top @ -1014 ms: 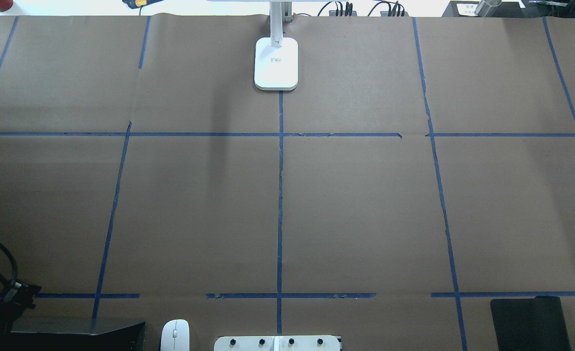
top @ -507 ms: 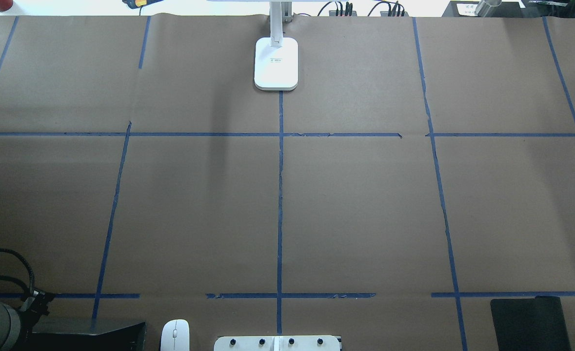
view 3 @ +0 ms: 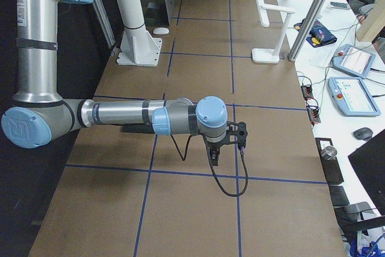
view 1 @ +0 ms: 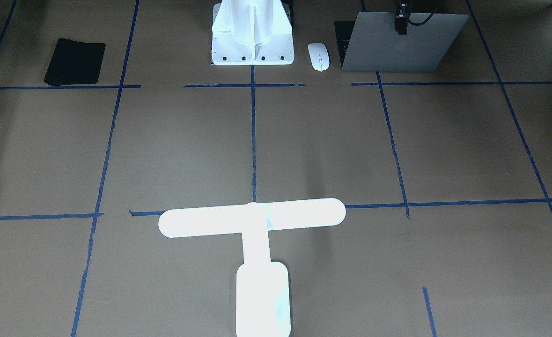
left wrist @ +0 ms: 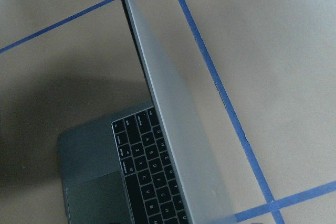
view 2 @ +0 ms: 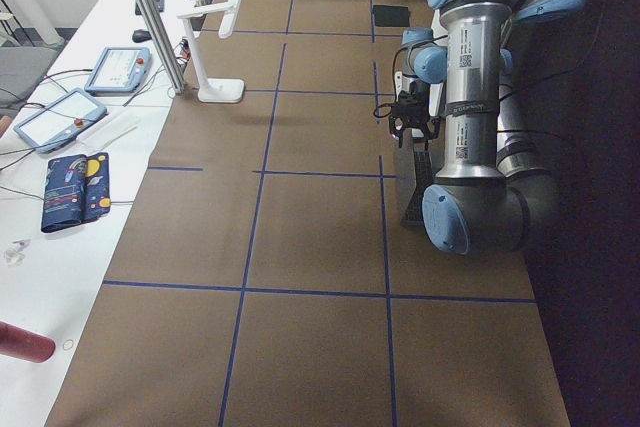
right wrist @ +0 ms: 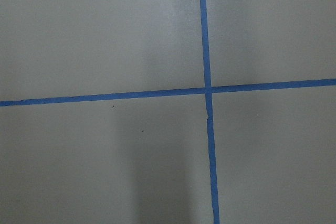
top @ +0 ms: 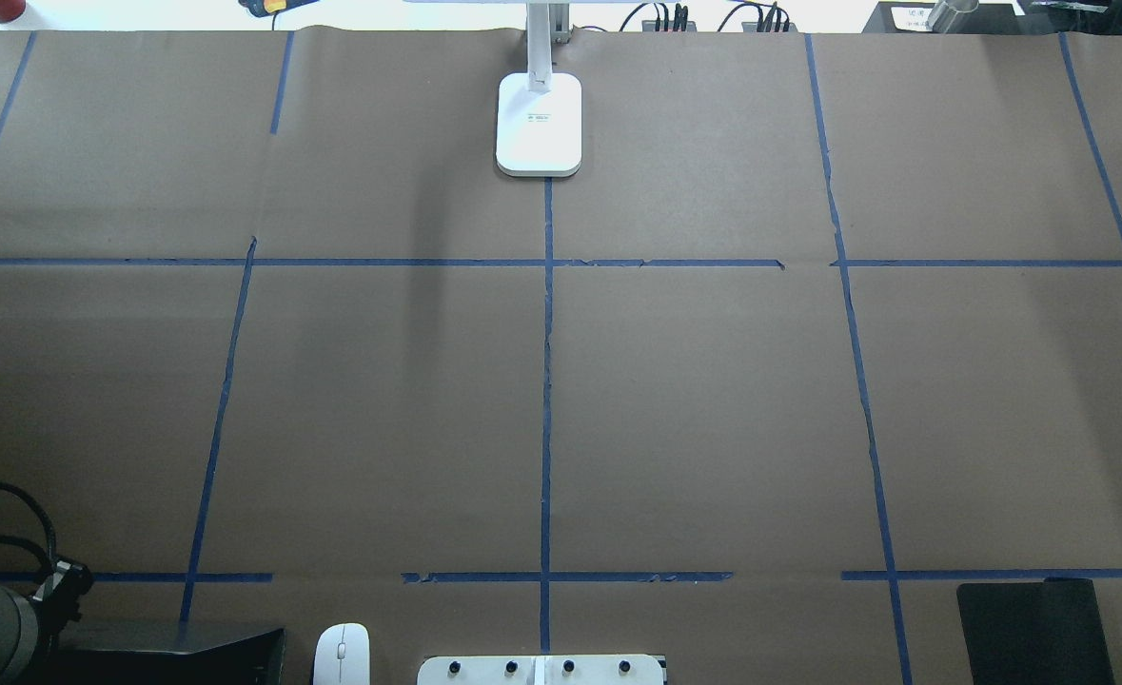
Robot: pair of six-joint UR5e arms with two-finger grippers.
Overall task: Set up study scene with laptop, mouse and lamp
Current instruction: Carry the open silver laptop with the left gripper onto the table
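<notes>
Brown paper crossed with blue tape covers the long table (top: pixel 694 400), and everything sits at its edges. The silver-grey thin metal laptop (view 1: pixel 397 51) stands open at the robot's edge, on its left side. The small glossy white oval mouse (view 1: pixel 319 56) lies just beside it, between it and the white ribbed pedestal (view 1: pixel 252 42). The glaring-white T-shaped lamp (view 1: pixel 252 222) waits at the far edge, centre line, well apart from both.

The left gripper (view 1: pixel 401 24) hangs right at the lid's top edge; mostly open, though whether it is closing I cannot tell. The right gripper (view 3: pixel 212 156) hovers over bare paper, its state hidden.

That laptop looks stiff, smooth and the heaviest piece here, and its lid will likely swing on the hinge. Pinching the thin lid edge risks slipping, so sliding the base seems safer.
</notes>
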